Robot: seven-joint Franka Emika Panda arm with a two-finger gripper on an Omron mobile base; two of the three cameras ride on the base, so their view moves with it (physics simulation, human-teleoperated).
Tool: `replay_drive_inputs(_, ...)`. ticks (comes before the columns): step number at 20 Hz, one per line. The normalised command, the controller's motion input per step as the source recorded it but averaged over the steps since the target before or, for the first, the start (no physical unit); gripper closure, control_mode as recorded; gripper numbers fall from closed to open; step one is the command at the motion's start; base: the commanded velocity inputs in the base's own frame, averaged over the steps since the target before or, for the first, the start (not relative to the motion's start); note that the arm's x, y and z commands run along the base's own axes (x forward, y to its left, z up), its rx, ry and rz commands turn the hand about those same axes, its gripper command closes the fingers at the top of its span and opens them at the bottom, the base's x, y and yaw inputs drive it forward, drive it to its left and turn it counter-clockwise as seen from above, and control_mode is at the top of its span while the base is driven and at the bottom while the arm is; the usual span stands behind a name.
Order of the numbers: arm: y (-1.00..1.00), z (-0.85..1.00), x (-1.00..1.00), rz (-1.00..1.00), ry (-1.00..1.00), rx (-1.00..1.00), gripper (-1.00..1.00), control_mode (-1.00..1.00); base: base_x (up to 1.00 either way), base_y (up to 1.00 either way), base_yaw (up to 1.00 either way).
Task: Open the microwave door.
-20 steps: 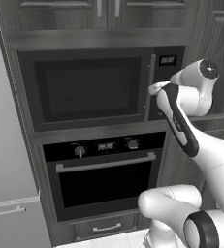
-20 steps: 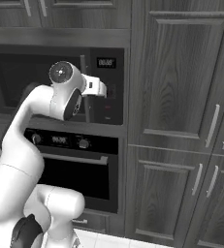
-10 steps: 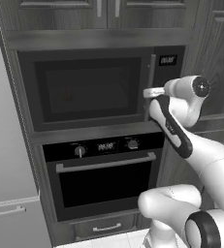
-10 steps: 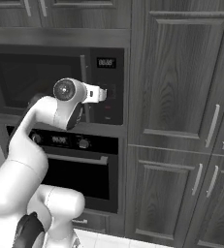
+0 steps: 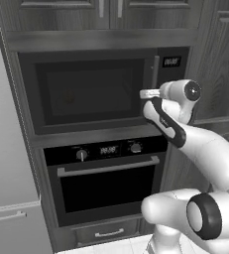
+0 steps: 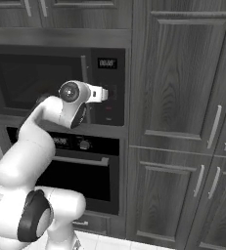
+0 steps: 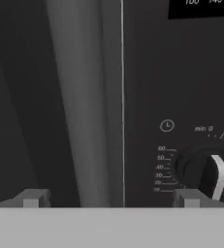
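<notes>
gripper (image 7: 111, 198) hung wide open, tips either side of the handle (image 7: 79, 97) but not touching | door (image 5: 88, 92) sat shut in the microwave (image 5: 103, 89), right above the oven (image 5: 103, 178) | knob (image 7: 203, 172) was just right of the handle

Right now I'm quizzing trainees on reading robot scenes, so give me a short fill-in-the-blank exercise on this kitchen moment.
1. The microwave door is ____.
2. The door's handle is a slim bar that runs ____.
3. Directly below the microwave sits the ____, with a horizontal silver handle.
4. In the hand view, the gripper has its fingertips spread, with the handle standing ____ them.

Missing words: closed; vertically; oven; between
</notes>
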Motion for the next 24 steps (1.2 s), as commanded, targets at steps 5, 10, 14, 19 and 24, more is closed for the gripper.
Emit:
replay_drive_inputs(5, 0.00, 0.00, 0.35, 0.00, 0.00, 0.00, -1.00, -1.00, 0.00, 0.00, 0.00)
replay_drive_inputs(10, 0.00, 0.00, 0.30, 0.00, 0.00, 0.00, -1.00, -1.00, 0.00, 0.00, 0.00)
replay_drive_inputs(14, 0.00, 0.00, 0.34, 0.00, 0.00, 0.00, -1.00, -1.00, 0.00, 0.00, 0.00)
replay_drive_inputs(19, 0.00, 0.00, 0.39, 0.00, 0.00, 0.00, -1.00, -1.00, 0.00, 0.00, 0.00)
replay_drive_inputs(24, 0.00, 0.00, 0.36, 0.00, 0.00, 0.00, 1.00, -1.00, 0.00, 0.00, 0.00)
